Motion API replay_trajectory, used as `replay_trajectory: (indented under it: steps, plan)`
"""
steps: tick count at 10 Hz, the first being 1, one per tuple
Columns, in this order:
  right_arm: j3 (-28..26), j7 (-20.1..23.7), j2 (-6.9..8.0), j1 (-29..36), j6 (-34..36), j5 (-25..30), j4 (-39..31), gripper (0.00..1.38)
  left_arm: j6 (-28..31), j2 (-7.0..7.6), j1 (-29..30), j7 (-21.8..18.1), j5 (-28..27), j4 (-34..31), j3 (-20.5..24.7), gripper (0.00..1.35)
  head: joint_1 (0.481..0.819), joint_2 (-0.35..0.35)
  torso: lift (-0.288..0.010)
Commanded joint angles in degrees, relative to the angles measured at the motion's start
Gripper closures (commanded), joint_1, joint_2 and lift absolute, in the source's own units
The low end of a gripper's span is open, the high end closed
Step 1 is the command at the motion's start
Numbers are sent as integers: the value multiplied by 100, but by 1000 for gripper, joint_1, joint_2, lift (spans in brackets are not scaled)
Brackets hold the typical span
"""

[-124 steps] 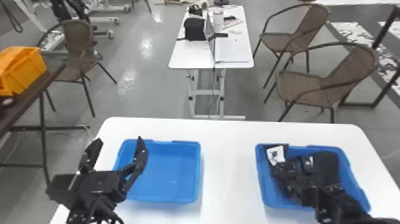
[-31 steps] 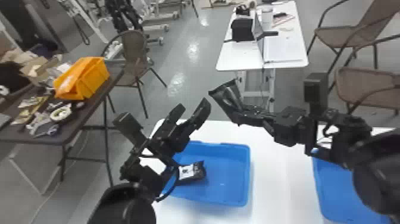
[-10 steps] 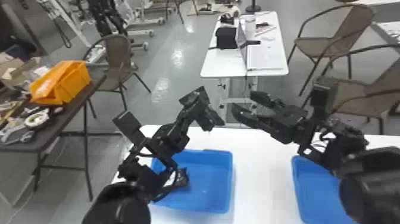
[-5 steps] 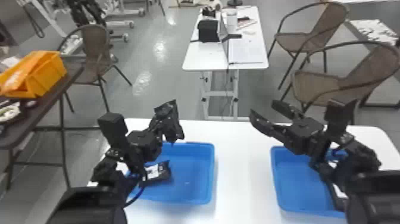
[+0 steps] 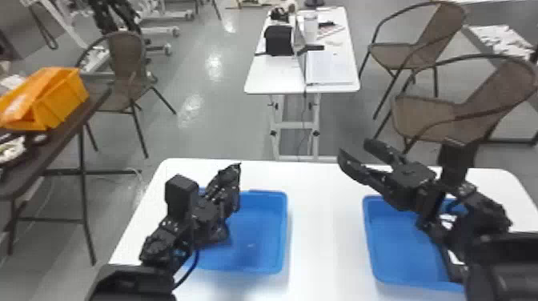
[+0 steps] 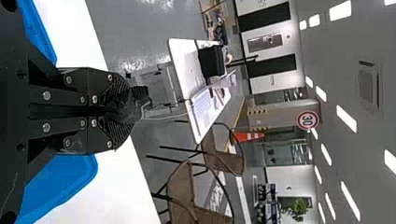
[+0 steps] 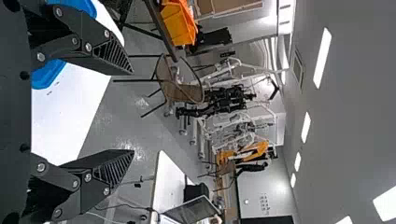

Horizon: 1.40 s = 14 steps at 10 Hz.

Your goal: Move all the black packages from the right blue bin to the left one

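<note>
In the head view my left gripper (image 5: 226,191) is raised above the left blue bin (image 5: 282,232), shut on a black package (image 5: 233,173). The left wrist view has the left gripper (image 6: 116,111) with its fingers together and the crumpled package (image 6: 133,101) at their tips. Another black package (image 5: 219,235) lies in the left bin, partly behind the left arm. My right gripper (image 5: 354,147) stands open above the far edge of the right blue bin (image 5: 369,240); between the fingers of the right gripper (image 7: 132,112) is nothing. A black-and-white package (image 5: 454,262) lies in the right bin, partly covered by the right arm.
Both bins stand on a white table (image 5: 320,224), a strip of tabletop between them. Beyond it are a second white table (image 5: 276,76) with a laptop and several brown chairs (image 5: 432,114). An orange bin (image 5: 60,100) sits on a dark table at the left.
The package held by my right gripper earlier is now in my left one. Since then the grippers have moved apart, and the head view has swung back to the right.
</note>
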Motion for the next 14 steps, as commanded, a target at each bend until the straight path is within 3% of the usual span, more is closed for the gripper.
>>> replay_trajectory:
  steps: [1, 2, 4, 5, 8, 11, 14]
  plan:
    - [0, 21, -16, -14, 0, 20, 5, 490, -269, -15, 31, 9, 5, 88, 87, 510, 695, 124, 0]
    - [0, 21, -16, -5, 0, 81, -13, 487, -462, -15, 58, 9, 40, 70, 166, 19, 695, 125, 0]
    - [-26, 12, -16, 30, 0, 186, -66, 483, -559, -15, 110, 9, 383, -158, 201, 108, 695, 135, 0]
    - [-96, 12, -16, 65, 9, 353, -127, 483, -532, -15, 189, 18, 532, -475, 218, 85, 695, 134, 0]
    - [-826, -225, 116, 329, 220, 1215, -162, 455, -735, -15, 383, 282, 1314, -1169, 289, 81, 695, 109, 0]
    - [-1775, -401, 195, 663, 474, 1751, -22, 414, -743, -15, 576, 554, 1604, -1494, 412, 81, 695, 15, 0]
    - [-2206, -788, 195, 847, 598, 1751, 400, 279, -682, -15, 611, 554, 1595, -1556, 394, 36, 695, -78, 0]
